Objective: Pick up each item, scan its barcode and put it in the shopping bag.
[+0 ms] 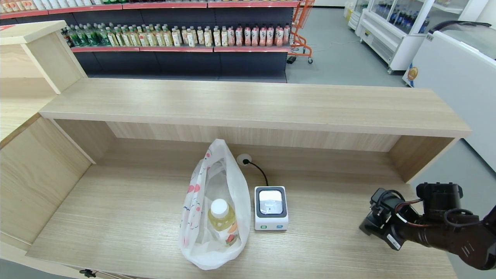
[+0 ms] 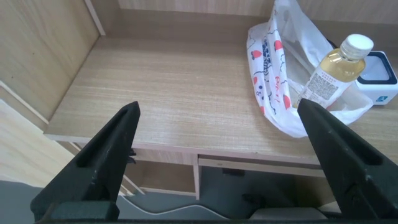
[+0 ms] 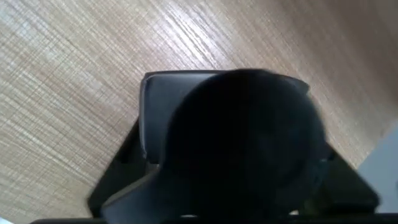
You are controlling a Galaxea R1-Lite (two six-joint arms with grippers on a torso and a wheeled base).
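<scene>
1. From the head we look forward and down over the whole counter (image 1: 116,217).
2. Our left wrist camera, beyond the front edge, faces inward, sharing the shopping bag (image 2: 267,62) and scanner (image 2: 382,78) with the head.
3. Our right wrist camera looks down, close above the counter.

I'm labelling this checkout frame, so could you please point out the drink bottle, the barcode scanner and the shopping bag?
drink bottle (image 1: 221,221), head view, on its yellow body below the white cap.
barcode scanner (image 1: 271,201), head view, on its glass scan window.
shopping bag (image 1: 191,211), head view, on its printed left wall.
</scene>
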